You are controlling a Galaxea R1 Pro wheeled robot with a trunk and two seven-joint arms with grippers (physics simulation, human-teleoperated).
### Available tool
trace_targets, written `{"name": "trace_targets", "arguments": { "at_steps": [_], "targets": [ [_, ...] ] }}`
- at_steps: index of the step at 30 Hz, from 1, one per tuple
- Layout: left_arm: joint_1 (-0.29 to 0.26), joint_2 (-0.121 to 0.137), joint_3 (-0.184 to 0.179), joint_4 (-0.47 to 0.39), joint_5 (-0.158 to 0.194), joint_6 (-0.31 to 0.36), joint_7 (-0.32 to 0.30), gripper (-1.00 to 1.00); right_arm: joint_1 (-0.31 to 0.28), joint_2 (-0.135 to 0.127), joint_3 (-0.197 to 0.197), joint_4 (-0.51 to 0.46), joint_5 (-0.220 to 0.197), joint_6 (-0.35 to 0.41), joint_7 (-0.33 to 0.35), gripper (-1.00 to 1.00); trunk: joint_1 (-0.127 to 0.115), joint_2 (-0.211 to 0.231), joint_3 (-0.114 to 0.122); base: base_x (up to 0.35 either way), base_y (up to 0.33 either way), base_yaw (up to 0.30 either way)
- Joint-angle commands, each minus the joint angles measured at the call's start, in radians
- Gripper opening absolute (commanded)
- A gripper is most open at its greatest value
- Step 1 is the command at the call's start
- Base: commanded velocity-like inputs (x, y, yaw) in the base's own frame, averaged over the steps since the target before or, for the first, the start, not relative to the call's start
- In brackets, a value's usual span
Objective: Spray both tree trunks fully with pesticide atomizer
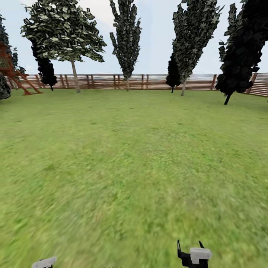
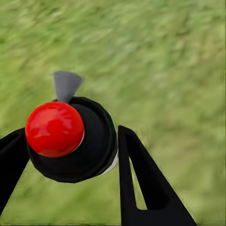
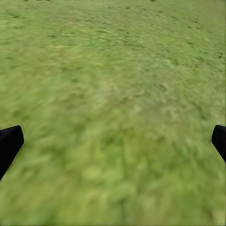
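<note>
The black pesticide atomizer with a glossy red round cap (image 2: 70, 139) sits clamped between the left gripper's (image 2: 70, 155) dark fingers (image 2: 141, 179), its grey nozzle pointing outward, likely so it can be aimed on arrival. The right gripper (image 3: 113, 141) hangs spread wide and empty over the blurry green lawn (image 1: 130, 156). A leafy tree with a pale bare trunk (image 1: 75, 76) stands far off by the brown slatted wooden fence (image 1: 108, 82), well apart from the robot

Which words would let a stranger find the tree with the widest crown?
Follow the wooden fence at the lawn's far edge toward its left end. The tree stands there; unlike the narrow trees beside it, it has a broad spreading crown on a pale bare trunk.
</note>
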Motion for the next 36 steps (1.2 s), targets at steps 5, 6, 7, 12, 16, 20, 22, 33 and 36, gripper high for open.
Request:
{"name": "trace_targets", "arguments": {
  "at_steps": [5,6,7,12,16,20,22,33,36],
  "targets": [
    [0.0,0.0,0.0,0.0,-0.001,0.0,0.0,-1.0,0.0,0.0,0.0,0.0,0.0,0.0,-0.001,1.0,0.0,0.0,-0.002,0.0,0.0,0.287],
    [0.0,-0.001,0.0,0.0,-0.002,0.0,0.0,-1.0,0.0,0.0,0.0,0.0,0.0,0.0,-0.001,1.0,0.0,0.0,-0.003,0.0,0.0,0.286],
    [0.0,-0.002,0.0,0.0,-0.002,0.0,0.0,-1.0,0.0,0.0,0.0,0.0,0.0,0.0,-0.001,1.0,0.0,0.0,-0.003,0.0,0.0,0.286],
    [0.0,-0.007,0.0,0.0,-0.004,0.0,-0.001,-1.0,0.0,0.0,0.0,0.0,0.0,0.0,-0.001,1.0,0.0,0.0,-0.006,0.0,0.0,0.286],
    [0.0,-0.009,0.0,0.0,-0.006,0.0,-0.001,-1.0,0.0,0.0,0.0,0.0,0.0,0.0,-0.001,1.0,0.0,0.0,-0.008,0.0,0.0,0.287],
    [0.0,-0.009,-0.001,0.0,-0.006,0.0,-0.001,-1.0,0.0,0.0,0.0,0.0,0.0,0.0,0.0,1.0,0.0,0.0,-0.01,0.0,0.0,0.287],
    [0.0,-0.009,-0.001,0.0,-0.006,0.0,-0.002,-1.0,0.0,0.0,0.0,0.0,0.0,0.0,-0.001,1.0,0.0,0.0,-0.011,0.0,0.0,0.286],
    [0.0,-0.009,-0.001,0.0,-0.006,-0.001,-0.002,-1.0,0.0,0.0,0.0,0.0,0.0,0.0,-0.001,1.0,0.0,0.0,-0.016,0.0,0.0,0.287],
    [0.0,-0.01,-0.001,0.0,-0.006,-0.001,-0.002,-1.0,0.0,0.0,0.0,0.0,0.0,0.0,-0.001,1.0,0.0,0.0,-0.018,0.0,0.0,0.286]
  ]
}}
